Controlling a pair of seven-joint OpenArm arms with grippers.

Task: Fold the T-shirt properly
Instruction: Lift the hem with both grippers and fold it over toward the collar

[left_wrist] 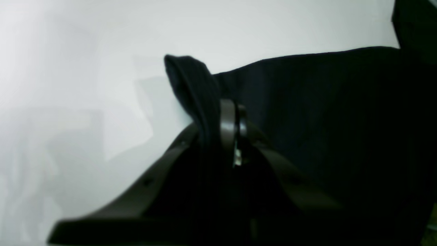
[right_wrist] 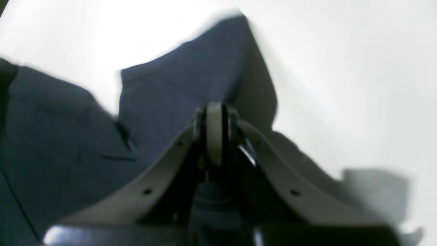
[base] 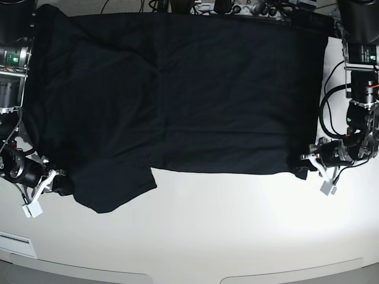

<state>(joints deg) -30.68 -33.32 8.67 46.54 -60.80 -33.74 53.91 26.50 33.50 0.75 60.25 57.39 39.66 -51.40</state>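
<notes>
Your T-shirt lies spread across the upper half of the base view, its long axis running left to right, one sleeve hanging down at the lower left. The whole near side edge runs between your two grippers, so the coming move likely carries that edge up the frame, away from you.

Your left gripper, at the lower right, is pinched tight on the hem corner; the wrist view shows a peak of black cloth standing up from the closed jaws. Your right gripper, at the lower left, has its jaws together beside the sleeve, cloth apparently between them.

The white table below is bare and smooth.
</notes>
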